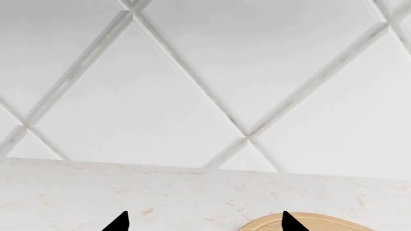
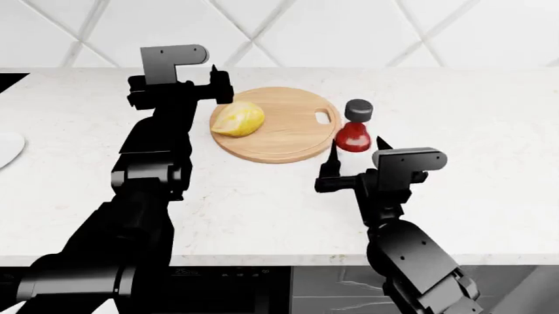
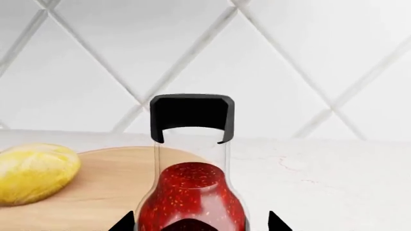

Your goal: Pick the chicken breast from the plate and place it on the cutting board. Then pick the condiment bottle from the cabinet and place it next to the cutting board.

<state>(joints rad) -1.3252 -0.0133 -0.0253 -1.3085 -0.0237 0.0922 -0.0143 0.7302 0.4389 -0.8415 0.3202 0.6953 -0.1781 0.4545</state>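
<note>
- Chicken breast (image 2: 237, 119): on left part of cutting board (image 2: 288, 131), off the plate (image 2: 7, 148) at far left worktop (image 2: 262, 203) edge.
- Condiment bottle (image 2: 355, 127): upright on worktop, just beside board's right rim.
- Right tool (image 2: 357, 152): spread wide, tips flanking bottle, not gripping.
- Left tool (image 1: 204, 222): spread wide, empty, above board's far-left edge.

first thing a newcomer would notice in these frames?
Probably the condiment bottle, red sauce under a black cap, standing on the counter right beside the cutting board, with the open right gripper just in front of it. Next, the pale yellow chicken breast lying on the board's left part, the left gripper close by it. A sliver of the white plate shows at the head view's far left.
</note>
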